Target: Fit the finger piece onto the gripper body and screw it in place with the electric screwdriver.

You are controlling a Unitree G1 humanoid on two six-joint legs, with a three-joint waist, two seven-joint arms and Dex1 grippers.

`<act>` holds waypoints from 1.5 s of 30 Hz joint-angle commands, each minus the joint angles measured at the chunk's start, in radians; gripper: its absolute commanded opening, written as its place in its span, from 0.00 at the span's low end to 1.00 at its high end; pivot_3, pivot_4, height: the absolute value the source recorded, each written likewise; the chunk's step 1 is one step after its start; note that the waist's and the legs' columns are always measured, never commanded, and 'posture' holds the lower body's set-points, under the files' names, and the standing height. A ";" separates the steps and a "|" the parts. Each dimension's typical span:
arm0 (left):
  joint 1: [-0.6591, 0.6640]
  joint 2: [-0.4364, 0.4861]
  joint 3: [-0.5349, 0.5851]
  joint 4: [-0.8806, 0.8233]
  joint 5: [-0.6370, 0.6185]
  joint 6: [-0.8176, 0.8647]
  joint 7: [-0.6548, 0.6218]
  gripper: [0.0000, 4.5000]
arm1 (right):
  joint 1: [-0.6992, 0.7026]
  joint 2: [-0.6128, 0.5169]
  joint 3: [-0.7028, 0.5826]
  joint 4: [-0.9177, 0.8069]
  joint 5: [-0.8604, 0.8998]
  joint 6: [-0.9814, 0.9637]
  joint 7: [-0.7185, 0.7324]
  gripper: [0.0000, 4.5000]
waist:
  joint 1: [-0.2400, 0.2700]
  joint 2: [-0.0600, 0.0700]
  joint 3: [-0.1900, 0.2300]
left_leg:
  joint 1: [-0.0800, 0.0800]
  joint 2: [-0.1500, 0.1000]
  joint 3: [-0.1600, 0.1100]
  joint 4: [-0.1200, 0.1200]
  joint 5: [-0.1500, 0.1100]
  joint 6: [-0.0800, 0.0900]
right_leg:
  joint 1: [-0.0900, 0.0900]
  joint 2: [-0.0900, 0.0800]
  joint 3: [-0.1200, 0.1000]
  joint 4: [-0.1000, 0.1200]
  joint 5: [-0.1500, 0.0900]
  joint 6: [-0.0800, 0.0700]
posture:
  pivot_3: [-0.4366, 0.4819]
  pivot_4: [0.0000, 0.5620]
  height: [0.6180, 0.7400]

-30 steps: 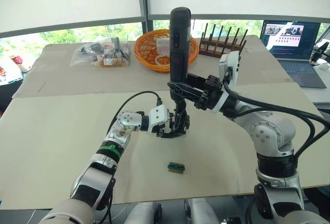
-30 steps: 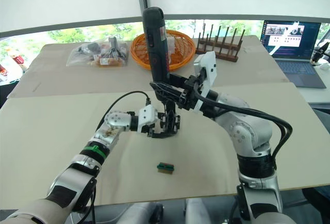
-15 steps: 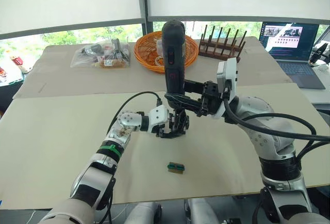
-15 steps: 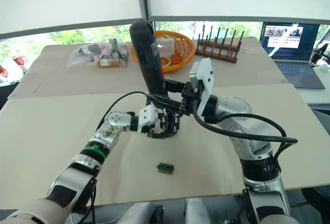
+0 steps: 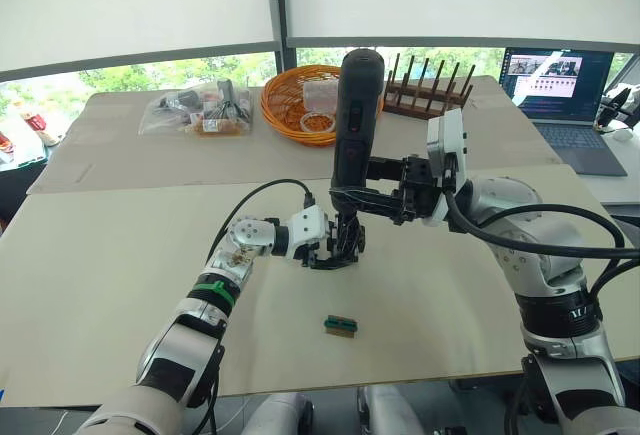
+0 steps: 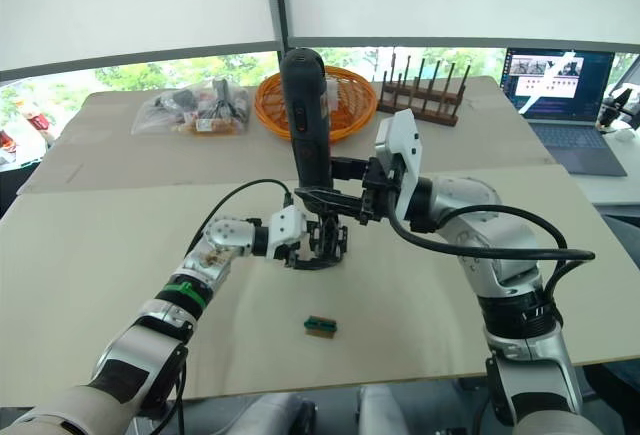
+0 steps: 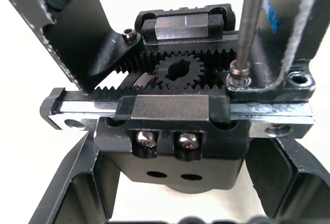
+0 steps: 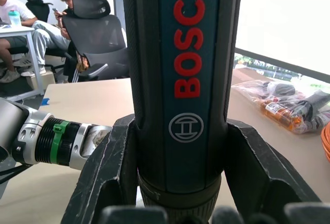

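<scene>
My left gripper [image 5: 335, 245] is shut on the gripper body [image 5: 342, 240], holding it just above the table's middle. In the left wrist view the gripper body [image 7: 175, 110] shows its gear, toothed racks and rail. The finger piece [image 7: 294, 33] stands on the rail's end. The electric screwdriver [image 5: 355, 125] stands nearly upright over it, with my right gripper [image 5: 365, 198] shut around its lower barrel [image 8: 180, 105]. Its thin metal bit [image 7: 246, 23] rests on a screw [image 7: 240, 70] beside the finger piece.
A small green-and-brown block [image 5: 341, 324] lies on the table nearer to me. At the back stand an orange basket [image 5: 295, 105], a wooden rack [image 5: 430, 83], a plastic bag of parts [image 5: 200, 107] and a laptop [image 5: 565, 95]. People sit on chairs [image 8: 62, 23] beyond the table.
The screwdriver's top leaned left, then swung back right to nearly upright, as my right arm shifted. My left gripper and the gripper body stayed in place.
</scene>
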 commanded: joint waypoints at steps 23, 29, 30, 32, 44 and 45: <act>-0.044 -0.001 0.032 0.004 -0.018 -0.028 0.005 0.63 | -0.051 -0.052 0.001 0.062 -0.057 -0.001 -0.007 0.43 | 0.001 0.000 0.000 | 0.002 0.000 0.000 -0.001 -0.001 0.001 | 0.004 0.000 0.000 -0.005 0.000 0.000 | 0.48 0.27 1.00; -0.022 -0.003 0.021 0.010 -0.007 -0.021 0.002 0.63 | -0.162 0.021 -0.128 -0.039 0.120 0.023 -0.058 0.43 | 0.001 0.000 0.000 | -0.007 0.000 0.000 0.001 0.000 0.000 | -0.004 0.000 0.000 -0.005 0.000 0.000 | 0.48 0.27 1.00; -0.018 -0.004 0.019 0.012 -0.004 -0.023 0.000 0.63 | -0.177 0.027 -0.137 -0.053 0.138 0.032 -0.063 0.43 | 0.001 0.000 0.001 | -0.012 -0.001 0.000 0.002 0.002 -0.003 | -0.012 -0.001 0.001 -0.001 0.000 0.000 | 0.48 0.27 1.00; -0.013 -0.005 0.016 0.015 -0.002 -0.025 -0.002 0.63 | -0.198 0.037 -0.151 -0.071 0.168 0.054 -0.078 0.43 | 0.001 0.000 0.001 | -0.018 -0.001 0.000 0.003 0.006 -0.009 | -0.018 -0.002 0.001 0.004 0.000 0.000 | 0.48 0.27 1.00; -0.023 0.036 0.048 -0.043 -0.048 0.059 -0.044 1.00 | -0.191 0.035 -0.194 -0.202 0.459 0.237 -0.102 0.43 | -0.002 0.000 0.001 | -0.017 -0.001 0.000 0.002 0.002 -0.003 | -0.017 -0.001 0.000 0.003 0.000 0.000 | 0.48 0.27 1.00; -0.016 0.052 0.051 -0.073 -0.056 0.070 -0.058 1.00 | -0.183 0.024 -0.193 -0.212 0.490 0.256 -0.087 0.43 | -0.002 0.000 0.001 | -0.017 -0.001 0.000 0.002 0.002 -0.003 | -0.018 -0.001 0.000 0.003 0.000 0.000 | 0.48 0.27 1.00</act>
